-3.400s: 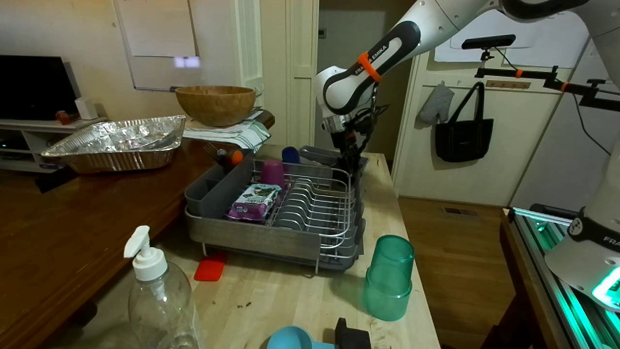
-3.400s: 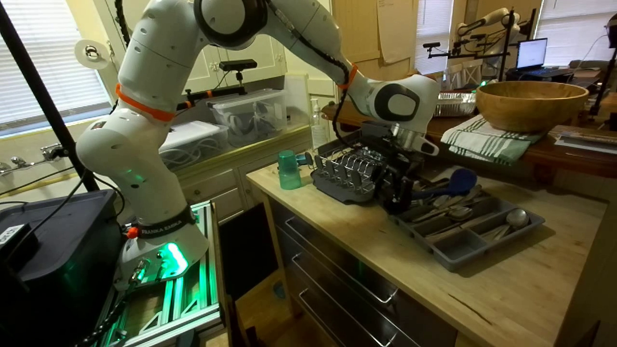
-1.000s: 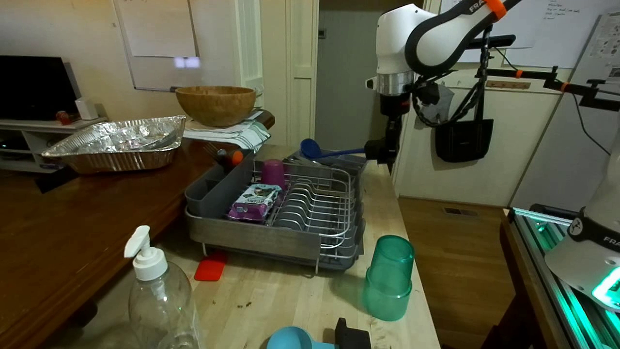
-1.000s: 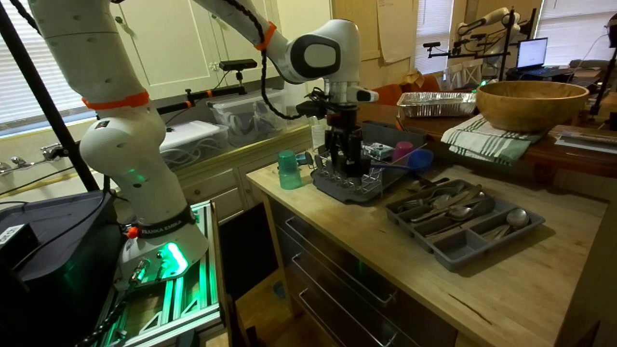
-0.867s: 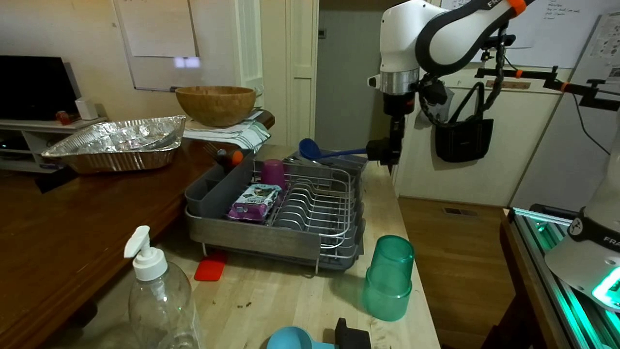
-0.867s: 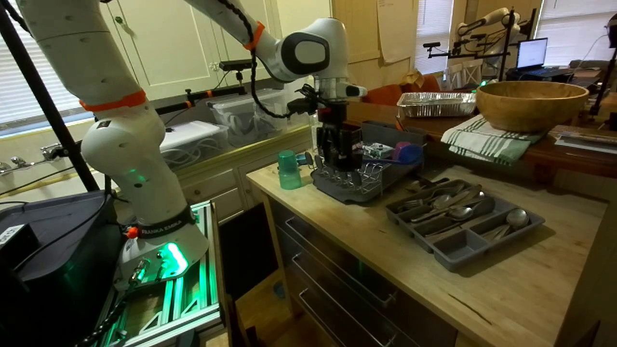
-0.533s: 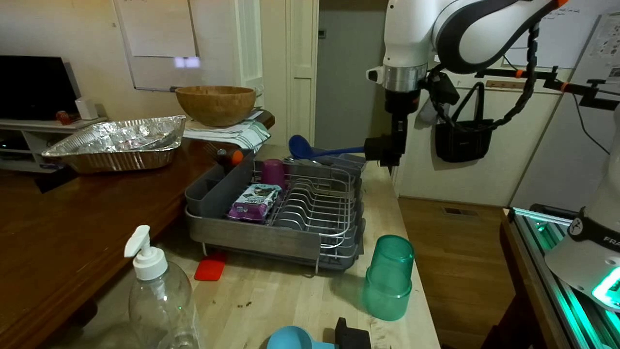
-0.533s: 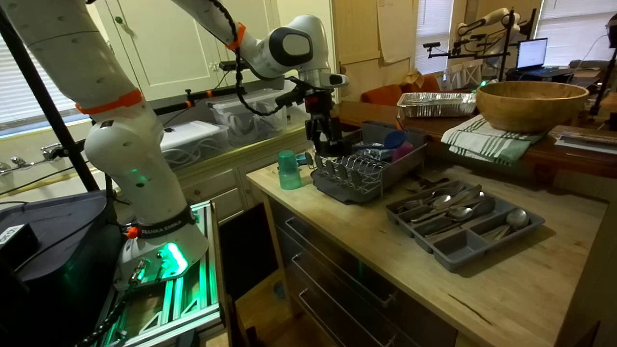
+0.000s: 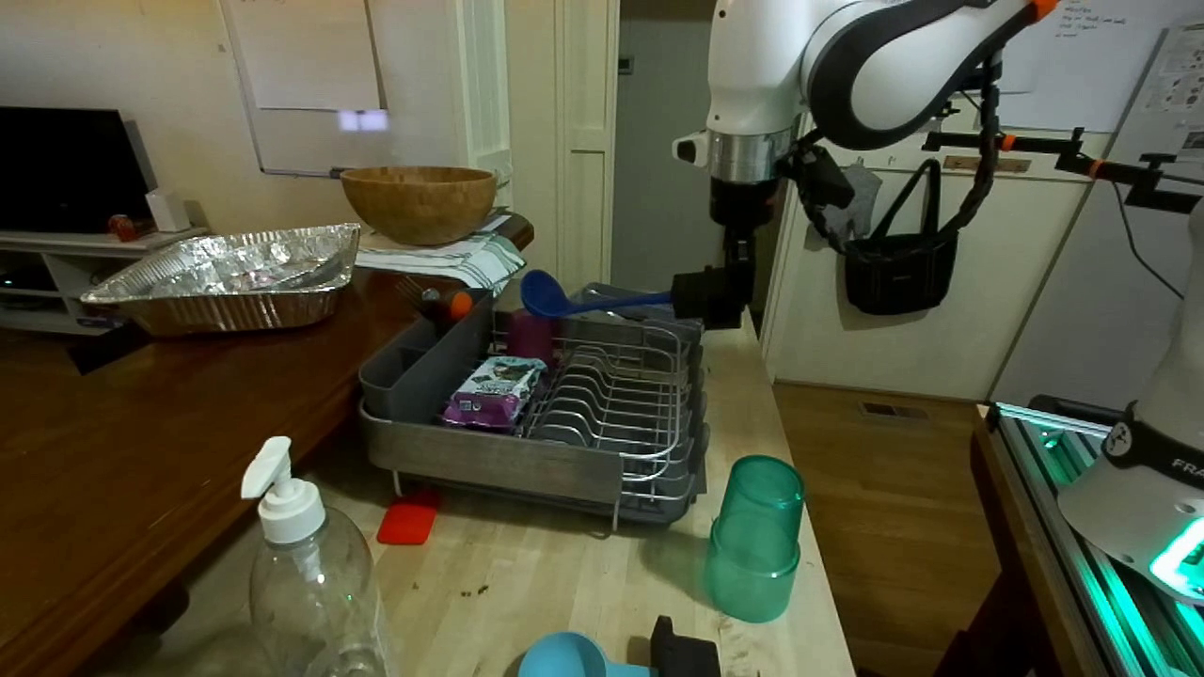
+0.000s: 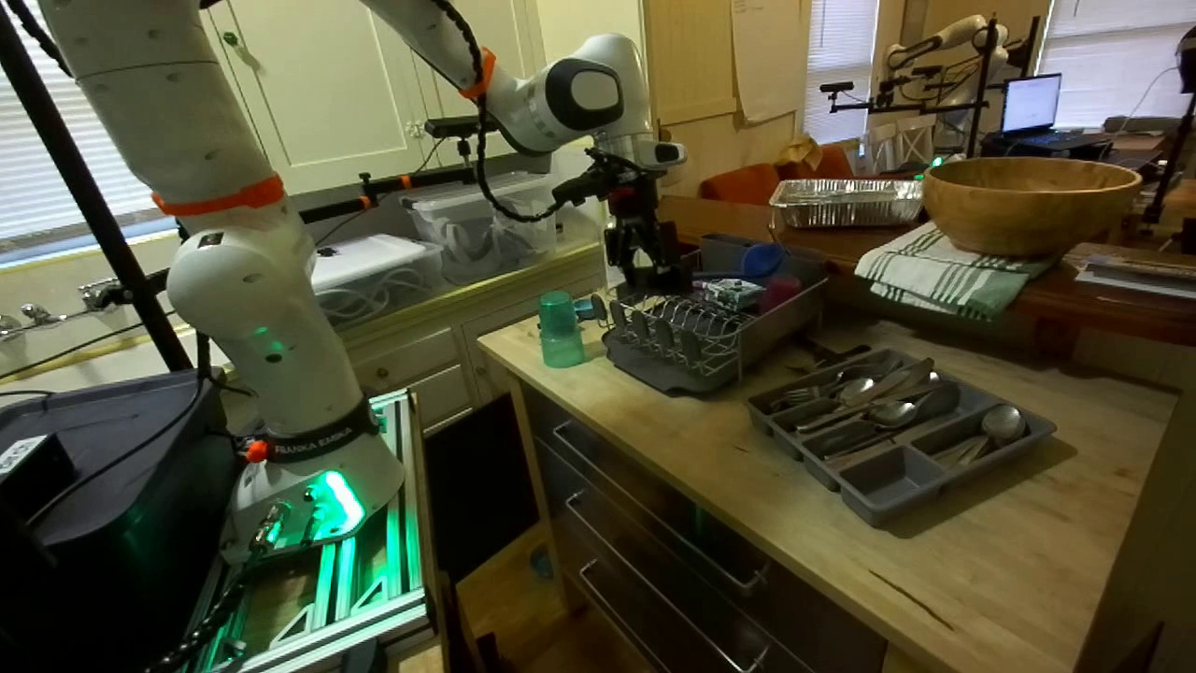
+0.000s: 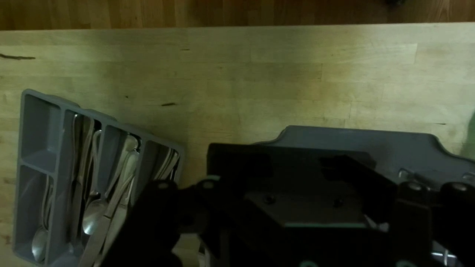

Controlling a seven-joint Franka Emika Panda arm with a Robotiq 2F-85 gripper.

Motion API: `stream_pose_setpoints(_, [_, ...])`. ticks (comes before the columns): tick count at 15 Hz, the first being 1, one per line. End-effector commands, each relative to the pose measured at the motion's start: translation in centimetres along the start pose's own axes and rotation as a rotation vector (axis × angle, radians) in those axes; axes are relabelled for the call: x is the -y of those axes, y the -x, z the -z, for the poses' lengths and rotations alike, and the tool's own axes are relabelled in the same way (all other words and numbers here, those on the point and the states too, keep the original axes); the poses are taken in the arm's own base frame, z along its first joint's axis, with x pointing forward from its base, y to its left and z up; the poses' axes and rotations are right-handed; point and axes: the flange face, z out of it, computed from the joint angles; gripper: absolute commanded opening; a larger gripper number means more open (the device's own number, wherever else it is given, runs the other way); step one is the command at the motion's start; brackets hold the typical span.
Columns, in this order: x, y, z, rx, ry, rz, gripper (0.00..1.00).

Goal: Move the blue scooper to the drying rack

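The blue scooper (image 9: pixel 544 293), with a rounded cup and a thin straight handle, is held level in the air; its cup also shows in an exterior view (image 10: pixel 763 259). My black gripper (image 9: pixel 698 297), also seen in an exterior view (image 10: pixel 657 278), is shut on the handle's end. The drying rack (image 9: pixel 489 461) is grey with silver wires (image 10: pixel 790 322). The gripper and scooper are above the rack's end, the cup near the purple cup (image 9: pixel 530 336). In the wrist view the gripper (image 11: pixel 297 168) is dark over the rack's grey tray (image 11: pixel 356 142); the scooper is hidden there.
A grey cutlery tray (image 10: pixel 864 509) lies beside the rack, also in the wrist view (image 11: pixel 40 126). A purple package (image 9: pixel 494 390) lies in the rack. A teal-green tumbler (image 9: pixel 755 536), a light-blue scoop (image 9: pixel 564 656) and a soap bottle (image 9: pixel 315 583) stand near it.
The gripper has risen from the cutlery tray, carrying the blue scooper, and has moved across to above the rack. In the last half second the scooper has shifted a little further over the rack.
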Motion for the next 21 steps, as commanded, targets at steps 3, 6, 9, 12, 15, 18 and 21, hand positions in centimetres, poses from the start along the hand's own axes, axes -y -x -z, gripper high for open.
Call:
stream_pose_setpoints(3, [0.5, -5.3, -3.0, 0.037, -0.026, 0.104, 0.36])
stream_pose_setpoints(6, [0.8, -7.2, -3.4, 0.023, -0.034, 0.148, 0.36])
stream_pose_setpoints(9, [1.4, -8.6, -3.7, 0.029, -0.039, 0.199, 0.36])
stream_pose_setpoints(12, [1.6, -8.8, -4.1, 0.021, -0.041, 0.259, 0.36])
stream_pose_setpoints(15, [1.2, -7.7, -4.1, 0.036, -0.047, 0.394, 0.36])
stream_pose_setpoints(18, [0.9, -6.3, -4.0, 0.046, -0.008, 0.515, 0.36])
stream_pose_setpoints(21, [-0.3, -5.3, -3.9, 0.036, 0.032, 0.633, 0.36])
